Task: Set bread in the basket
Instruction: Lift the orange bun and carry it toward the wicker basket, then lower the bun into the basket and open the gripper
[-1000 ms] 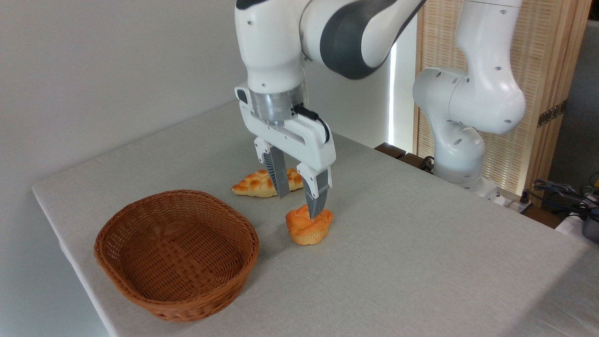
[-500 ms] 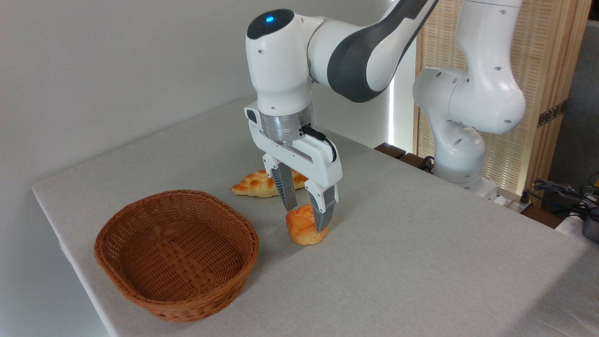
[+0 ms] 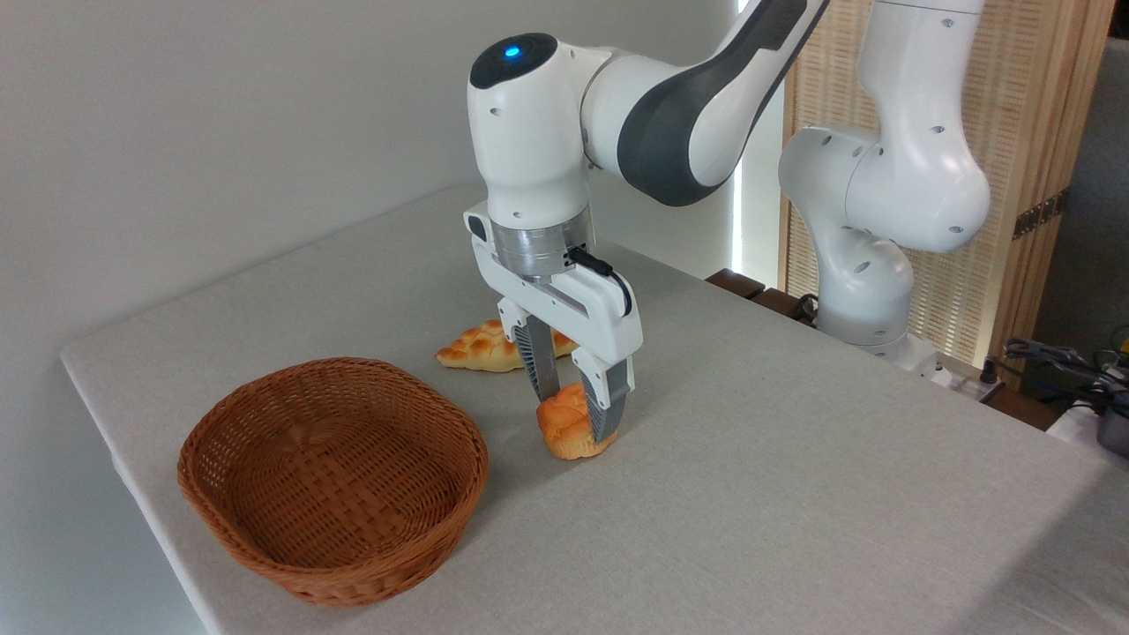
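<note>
Nearest the front-left corner of the tabletop [image 3: 794, 529] sits the basket [image 3: 332, 476], a wide shallow oval of reddish-brown woven wicker, and there's nothing inside it, just the bare weave of its floor. The tabletop itself is a pale grey, cloth-like surface. Just right of the basket, apart from its rim and toward the middle of the tabletop, is the bun [image 3: 567, 425]: small, round, orange-golden, glossy, with a paler base resting on the tabletop. The gripper [image 3: 578, 413] is right down on it, jaws spread wide around the bun's two sides, ribbed grey fingers [image 3: 606, 407] not yet closed on it. Behind that, further back, lies the loaf [image 3: 483, 346], long, braided, golden, pointed at its end, partly hidden by the jaws. The arm [image 3: 617, 115] is smooth white with dark grey joints.
</note>
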Controlling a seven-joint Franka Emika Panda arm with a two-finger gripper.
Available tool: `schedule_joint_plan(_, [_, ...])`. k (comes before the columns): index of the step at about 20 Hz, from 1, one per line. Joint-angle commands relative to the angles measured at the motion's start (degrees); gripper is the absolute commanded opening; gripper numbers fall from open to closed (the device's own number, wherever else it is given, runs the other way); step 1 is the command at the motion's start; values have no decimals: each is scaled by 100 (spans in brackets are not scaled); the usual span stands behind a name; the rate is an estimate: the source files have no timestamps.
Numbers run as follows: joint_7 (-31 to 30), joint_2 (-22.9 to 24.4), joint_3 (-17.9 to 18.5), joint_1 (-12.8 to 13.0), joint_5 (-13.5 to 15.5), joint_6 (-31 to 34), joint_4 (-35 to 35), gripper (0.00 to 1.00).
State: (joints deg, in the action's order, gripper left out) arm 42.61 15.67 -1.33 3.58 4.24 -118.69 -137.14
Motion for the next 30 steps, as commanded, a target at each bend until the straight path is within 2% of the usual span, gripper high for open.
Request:
schedule_joint_plan(1, [371, -3, 72, 55, 77, -84, -41, 16])
schedule_joint_plan(11, [406, 6, 81, 55, 77, 13, 46, 15])
schedule_joint_plan(16, [476, -11, 81, 55, 33, 223, 336, 16])
schedule_joint_plan(21, [476, -99, 81, 55, 51, 558, 1020, 17])
schedule_joint_plan(22, [476, -177, 89, 55, 42, 558, 1257, 23])
schedule_joint_plan(24, [467, -405, 186, 55, 94, 558, 1793, 24])
schedule_joint_plan(27, [467, -1020, 204, 55, 130, 470, 2602, 25])
schedule_joint_plan(28, [476, -1222, 178, 55, 156, 357, 2761, 27])
schedule_joint_plan(30, [511, -1530, 99, 55, 113, -300, 2815, 37])
